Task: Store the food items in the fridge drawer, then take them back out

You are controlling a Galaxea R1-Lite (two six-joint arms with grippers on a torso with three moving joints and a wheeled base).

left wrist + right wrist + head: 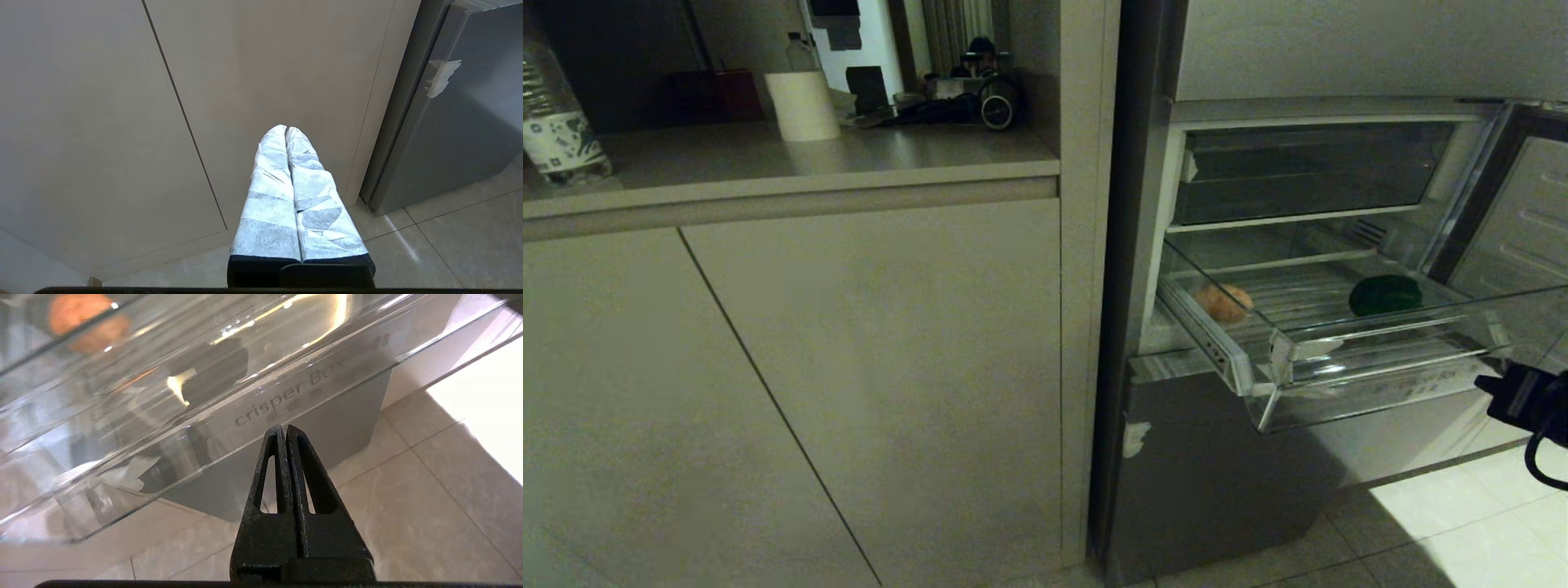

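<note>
Fridge drawer (1372,359): pulled out of the open fridge (1168,269), sitting around 3 o'clock in the head view. Clear plastic, ribbed floor, thick angled front lip with "crisper Box" printed on it, readable from the right wrist cam.

Brownish-orange item (1223,302): lying inside the drawer toward its 9 o'clock end, near the side wall. Also shows through the plastic in the right wrist view.

Dark green item (1384,295): in the same drawer, over at the 3 o'clock end, well apart from the orange one. Rounded and glossy.

Right gripper (284,430): fingers pressed together, nothing between them. Tips are just below the drawer's front lip, close to the printed text; can't say if they touch it. In the head view only a black bit of the arm pokes in at 4 o'clock.

Left gripper (286,130): taped-up fingers (267,196) closed flat against each other, empty, pointed at the beige cabinet doors (792,384) beside the fridge.

Counter (792,163): at 11 o'clock, with a water bottle (556,114) and a white roll (802,106) on it, plus dark clutter further back.

Floor (449,490): pale tiles, bright patch at 5 o'clock.
</note>
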